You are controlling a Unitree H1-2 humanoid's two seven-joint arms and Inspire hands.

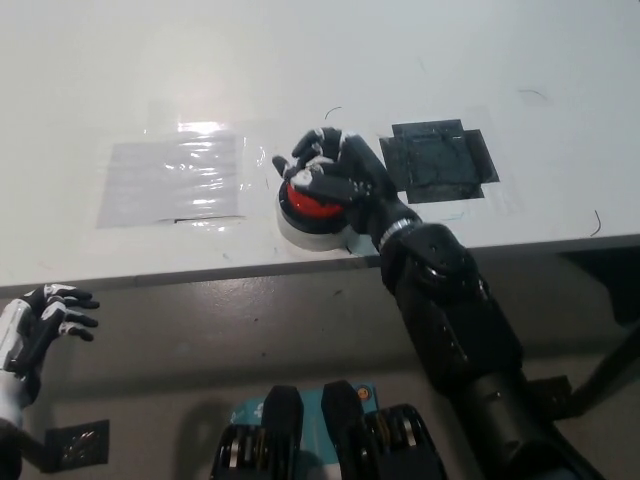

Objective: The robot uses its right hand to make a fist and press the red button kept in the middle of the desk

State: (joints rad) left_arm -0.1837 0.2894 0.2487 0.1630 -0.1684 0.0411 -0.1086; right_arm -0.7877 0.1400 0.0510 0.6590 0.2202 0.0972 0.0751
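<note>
The black right hand (335,178) sits on top of the red button (308,205), its fingers curled inward into a loose fist that covers the button's right and upper part. The knuckles and curled fingertips lie over the red cap; whether the cap is pushed down cannot be told from this steep view. The hand grips nothing (the fingers are drawn together on themselves, resting against the button rather than around it). From the wrist the black right arm (455,320) runs down and to the right, crossing the front edge of the table (120,70) and leaving the picture at the bottom right.

The red button stands in a round pale base near the table's front edge, about the middle of the picture. Only its left and lower part shows red beneath the fist. Just to its left a sheet of clear, glossy plastic film (175,180) lies flat on the white table, catching a bright glare at its top edge. To the right of the hand, near but apart from it, a dark square patch (440,160) is fixed flat to the table under clear tape.

The white left hand (40,330) rests at the lower left, below the table's edge and well apart from the button, with its fingers spread and holding nothing.
</note>
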